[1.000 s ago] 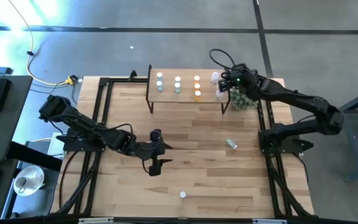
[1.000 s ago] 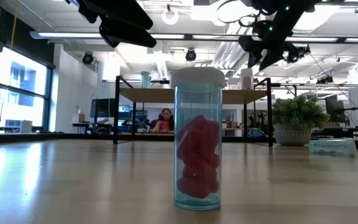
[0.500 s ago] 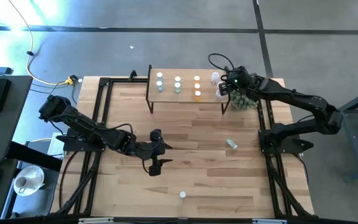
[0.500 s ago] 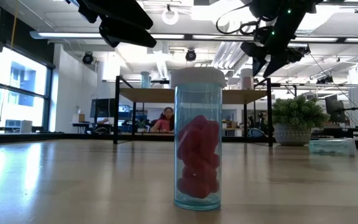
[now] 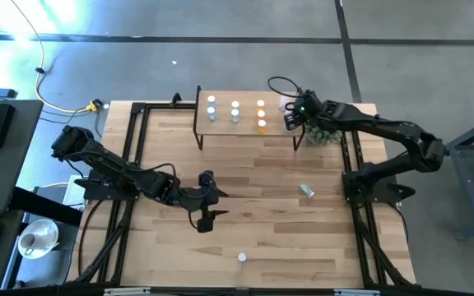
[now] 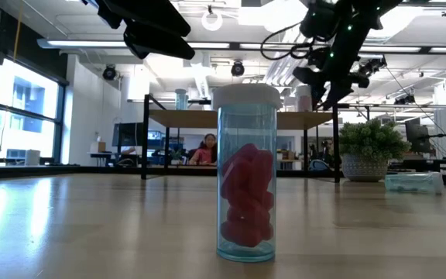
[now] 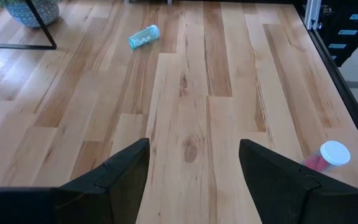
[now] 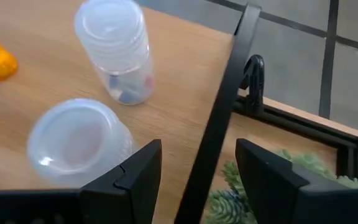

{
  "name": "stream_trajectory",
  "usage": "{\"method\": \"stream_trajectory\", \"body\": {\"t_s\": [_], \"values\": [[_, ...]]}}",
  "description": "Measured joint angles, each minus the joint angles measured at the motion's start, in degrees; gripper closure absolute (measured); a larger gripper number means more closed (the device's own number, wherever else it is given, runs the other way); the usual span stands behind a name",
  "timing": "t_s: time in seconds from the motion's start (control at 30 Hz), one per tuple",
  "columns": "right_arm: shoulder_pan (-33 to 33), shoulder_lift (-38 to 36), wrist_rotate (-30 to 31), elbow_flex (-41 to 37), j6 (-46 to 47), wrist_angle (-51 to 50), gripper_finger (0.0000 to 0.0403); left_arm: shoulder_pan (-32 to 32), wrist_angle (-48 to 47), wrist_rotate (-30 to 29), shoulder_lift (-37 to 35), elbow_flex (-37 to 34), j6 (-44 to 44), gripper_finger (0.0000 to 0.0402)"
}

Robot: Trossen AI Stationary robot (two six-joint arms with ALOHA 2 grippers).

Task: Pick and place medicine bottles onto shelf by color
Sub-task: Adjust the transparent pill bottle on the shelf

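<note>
Hovering right gripper (image 8: pixel 197 180) (open) — clear bottles (image 8: pixel 79 143) beside

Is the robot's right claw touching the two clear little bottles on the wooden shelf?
Apart. In the right wrist view the open right gripper is empty; both clear bottles stand free on the shelf.

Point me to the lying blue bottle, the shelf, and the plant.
lying blue bottle (image 7: pixel 144 37): left wrist view, middle of its body.
shelf (image 5: pixel 245 129): high view, bare board near its front edge.
plant (image 6: pixel 372 139): low view, its green foliage.
</note>
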Motion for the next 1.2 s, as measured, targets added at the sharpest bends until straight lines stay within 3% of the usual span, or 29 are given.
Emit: {"method": "stream_trajectory", "body": {"t_s": [0.5,0.63,1.2], "values": [[0.0,0.6,2.7,0.0,-1.7,2.3,0.0206,0.0,-0.9,0.0,0.0,0.0,0.0,0.0163],[0.0,0.6,-0.3,0.0,-3.3,2.9,0.0206,0.0,-0.9,0.0,0.0,0.0,0.0,0.0163],[0.0,0.6,-2.1,0.0,-7.7,5.4,0.0206,0.0,-0.9,-0.1,0.0,0.0,0.0,0.0163]]}}
